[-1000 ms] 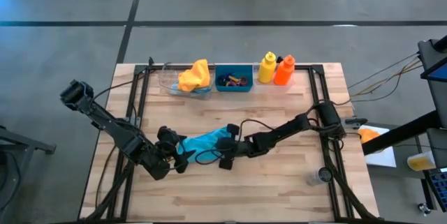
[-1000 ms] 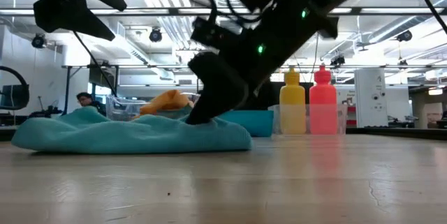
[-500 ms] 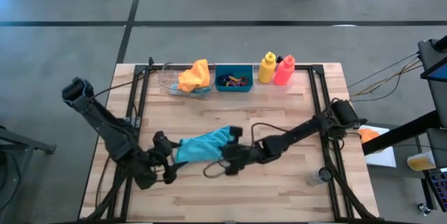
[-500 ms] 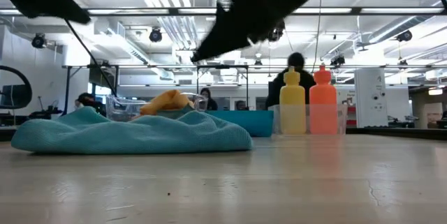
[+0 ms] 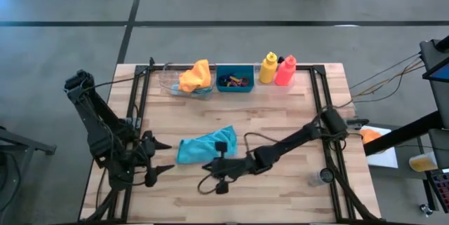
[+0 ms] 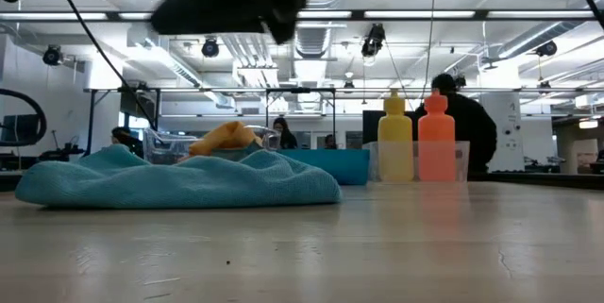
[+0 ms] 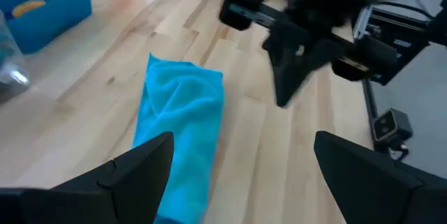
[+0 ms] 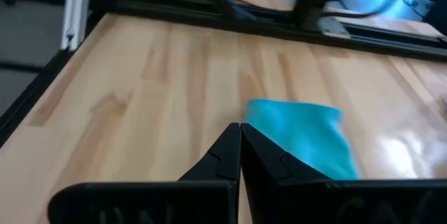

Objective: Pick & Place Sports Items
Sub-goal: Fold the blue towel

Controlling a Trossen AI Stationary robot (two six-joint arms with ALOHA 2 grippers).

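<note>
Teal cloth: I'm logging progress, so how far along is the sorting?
Done: the orange cloth lies in a clear tray, the rings in the teal bin. In hand: nothing; the left claw is open, the right claw shut and empty. Left: the teal cloth on the table.

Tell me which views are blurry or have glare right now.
Low view: a dark arm smears across the top and ceiling lights glare, while the teal cloth stays sharp. Left wrist view: the right arm is blurred above the cloth. Right wrist view: the table's far edge is soft.
</note>
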